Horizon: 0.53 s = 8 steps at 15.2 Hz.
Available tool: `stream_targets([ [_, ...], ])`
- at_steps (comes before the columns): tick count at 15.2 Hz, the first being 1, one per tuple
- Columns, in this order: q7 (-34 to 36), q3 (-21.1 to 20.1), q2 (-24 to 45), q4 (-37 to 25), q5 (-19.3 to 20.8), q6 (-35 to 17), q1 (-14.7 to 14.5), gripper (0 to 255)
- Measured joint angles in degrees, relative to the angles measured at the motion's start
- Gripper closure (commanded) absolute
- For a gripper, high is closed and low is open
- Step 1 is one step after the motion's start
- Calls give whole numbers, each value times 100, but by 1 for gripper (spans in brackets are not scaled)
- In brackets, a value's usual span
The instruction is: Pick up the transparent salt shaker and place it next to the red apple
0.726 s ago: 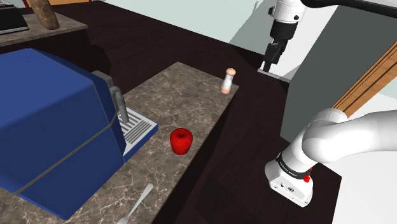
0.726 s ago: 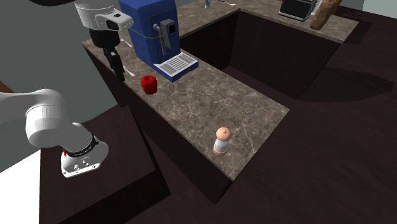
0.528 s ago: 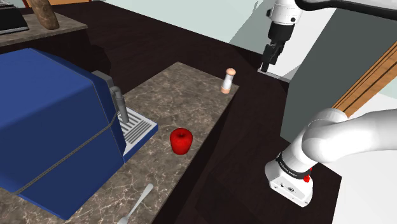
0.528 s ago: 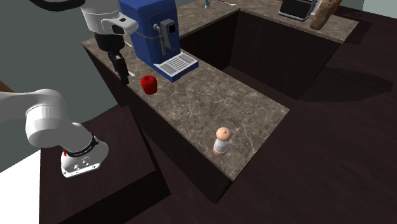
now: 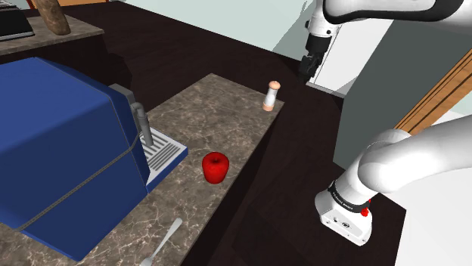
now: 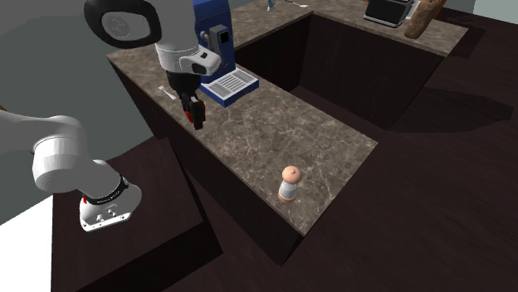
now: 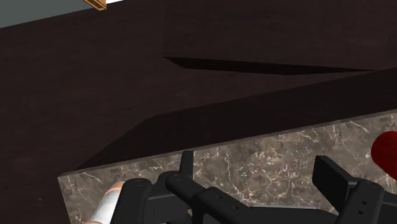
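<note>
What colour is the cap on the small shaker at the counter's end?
Peach-pink rounded cap; the second exterior view shows it best.

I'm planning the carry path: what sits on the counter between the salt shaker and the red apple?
Nothing: the shoulder view shows bare marbled countertop all the way from the salt shaker to the red apple.

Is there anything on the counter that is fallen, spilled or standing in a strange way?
Nothing stands out. The salt shaker stands upright, though close to the corner of the counter. The red apple sits upright, and the fork lies flat near the counter's edge. No spill shows.
</note>
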<state>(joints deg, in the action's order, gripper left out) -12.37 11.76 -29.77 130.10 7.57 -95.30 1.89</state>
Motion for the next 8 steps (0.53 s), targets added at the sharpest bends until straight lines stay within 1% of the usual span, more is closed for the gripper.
stream_targets([
  [6,-502,518,1197,-477,-139,-795,65,0],
  [8,-656,647,1520,-677,-233,-935,86,0],
])
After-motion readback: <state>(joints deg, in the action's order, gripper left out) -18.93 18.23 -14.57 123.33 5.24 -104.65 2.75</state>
